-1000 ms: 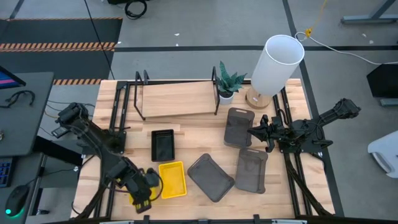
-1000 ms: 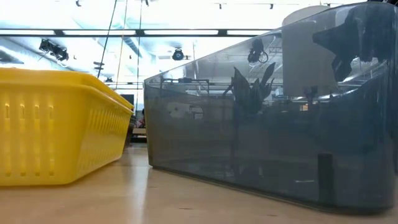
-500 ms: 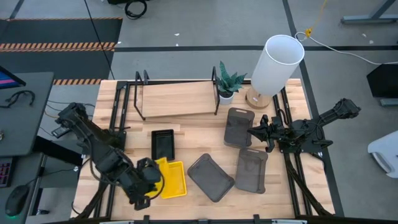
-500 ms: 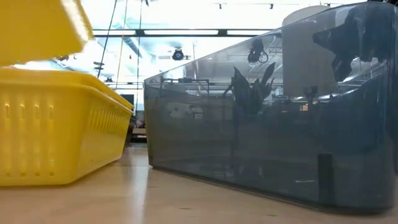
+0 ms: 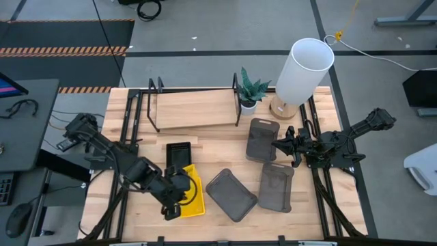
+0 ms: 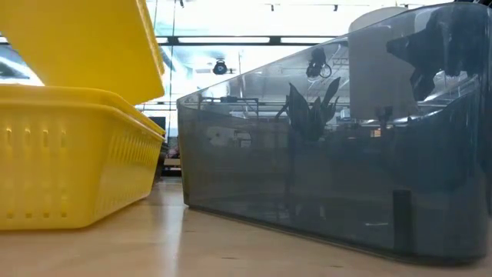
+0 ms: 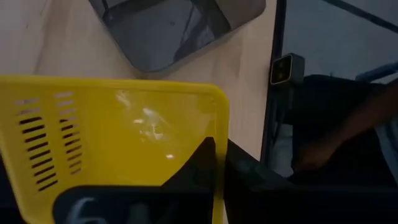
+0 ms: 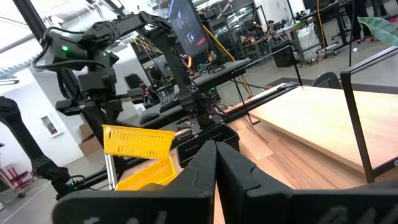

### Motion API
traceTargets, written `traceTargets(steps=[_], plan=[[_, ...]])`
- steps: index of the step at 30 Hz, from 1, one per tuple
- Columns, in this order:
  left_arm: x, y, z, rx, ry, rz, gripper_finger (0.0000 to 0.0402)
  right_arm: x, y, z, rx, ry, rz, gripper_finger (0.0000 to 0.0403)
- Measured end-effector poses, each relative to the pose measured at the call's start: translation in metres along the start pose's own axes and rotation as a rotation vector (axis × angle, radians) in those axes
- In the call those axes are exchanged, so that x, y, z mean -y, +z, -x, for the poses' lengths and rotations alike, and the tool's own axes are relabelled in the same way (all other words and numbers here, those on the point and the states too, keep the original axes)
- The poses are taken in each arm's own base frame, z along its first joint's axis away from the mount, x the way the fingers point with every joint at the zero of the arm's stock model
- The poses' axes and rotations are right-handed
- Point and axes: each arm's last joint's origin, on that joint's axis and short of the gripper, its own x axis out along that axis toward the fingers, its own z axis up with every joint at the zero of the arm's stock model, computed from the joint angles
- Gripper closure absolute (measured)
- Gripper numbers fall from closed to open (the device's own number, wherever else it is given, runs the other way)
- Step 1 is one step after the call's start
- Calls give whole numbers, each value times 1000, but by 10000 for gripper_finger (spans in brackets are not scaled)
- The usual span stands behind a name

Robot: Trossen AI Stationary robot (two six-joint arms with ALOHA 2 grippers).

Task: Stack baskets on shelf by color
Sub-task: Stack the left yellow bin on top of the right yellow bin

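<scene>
Two yellow baskets in play: the left hand is clamped shut on the rim of one yellow basket, holding it tilted in the air just above the second yellow basket, which sits flat near the desk's front edge. From the left wrist view the held one fills the frame right in front of the hand, with a dark grey basket on the wood beyond it. Small black basket lies just behind the yellow pair. Two more grey baskets lie at the right side, one touching the other. Right hand is closed, holding nothing, hovering beside the rearmost grey one. Shelf stands along the back edge, its plank bare, next to a small plant and a white lamp.
</scene>
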Motion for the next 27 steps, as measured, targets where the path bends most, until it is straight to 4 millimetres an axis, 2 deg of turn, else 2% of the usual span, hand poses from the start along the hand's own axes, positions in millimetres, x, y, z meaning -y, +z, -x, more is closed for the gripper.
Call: traceTargets(steps=[5, 13, 21, 27], plan=[[3, -1, -22, -73, 2, -1, 388, 0, 0, 0, 1, 1, -1, 387], [5, -4, -46, -108, 46, -9, 382, 0, 0, 0, 3, 1, -2, 387], [5, -9, -64, -166, 86, -30, 303, 0, 1, 0, 6, 2, -4, 387], [9, -9, -63, -145, 54, -30, 247, 0, 1, 0, 8, 3, -4, 387]])
